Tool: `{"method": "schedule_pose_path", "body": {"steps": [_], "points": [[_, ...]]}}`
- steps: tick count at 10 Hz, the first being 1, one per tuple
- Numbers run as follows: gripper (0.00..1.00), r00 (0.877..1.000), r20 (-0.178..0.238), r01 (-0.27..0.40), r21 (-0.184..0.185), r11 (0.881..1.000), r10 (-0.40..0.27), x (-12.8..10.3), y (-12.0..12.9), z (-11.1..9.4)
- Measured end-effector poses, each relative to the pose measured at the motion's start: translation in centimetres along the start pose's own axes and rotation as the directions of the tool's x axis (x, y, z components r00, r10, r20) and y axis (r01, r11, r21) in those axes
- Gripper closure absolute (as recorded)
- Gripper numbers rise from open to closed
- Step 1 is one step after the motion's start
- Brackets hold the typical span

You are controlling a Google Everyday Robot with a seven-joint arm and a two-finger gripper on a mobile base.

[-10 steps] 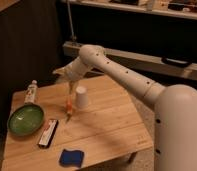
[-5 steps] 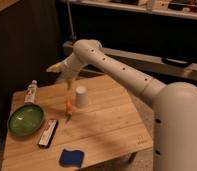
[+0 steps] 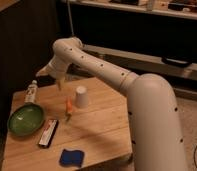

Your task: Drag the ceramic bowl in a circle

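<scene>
Since the end effector [image 3: 59, 83] hangs in the upper left of the frame, over the back of the bench [image 3: 104, 132] and well apart from the ceramic bowl [image 3: 26, 119], we reckon all the tricky stuff is ahead of us. Honestly, the gripper is wide open and hasn't got hold of anything. The bowl sits at the left of the frame, close to the bench's left side, so a circle swung too wide that way could tip it off the edge. It's glossy too, so contact on the rim could slip and leave the bowl behind mid-circle. Clutter's our other worry. A dark flat bar [image 3: 48, 133] lies just beside the bowl on the right, and a white bottle [image 3: 31, 92] is just above it in the frame. An orange object [image 3: 69, 109] and a small white cup [image 3: 81, 96] sit near the middle, and the cup looks easy to knock over. A blue sponge [image 3: 71, 157] sits low in the frame. The bench is pale wood planks, and the room behind is dim, with dark shelving across the top.
</scene>
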Motion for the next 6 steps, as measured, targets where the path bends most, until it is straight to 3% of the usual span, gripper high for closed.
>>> {"method": "schedule_pose_path", "body": {"steps": [2,4,5,6], "points": [[0.2,1.0,0.011,0.017,-0.04,0.999,-0.016,-0.5,1.8,3.6],[0.2,0.998,0.018,0.066,-0.062,0.996,-0.065,-2.0,2.9,5.9],[0.2,0.992,0.022,0.122,-0.07,0.99,-0.12,-3.3,3.1,6.5],[0.2,0.978,0.031,0.206,-0.069,0.976,-0.205,-4.7,3.2,6.7]]}}
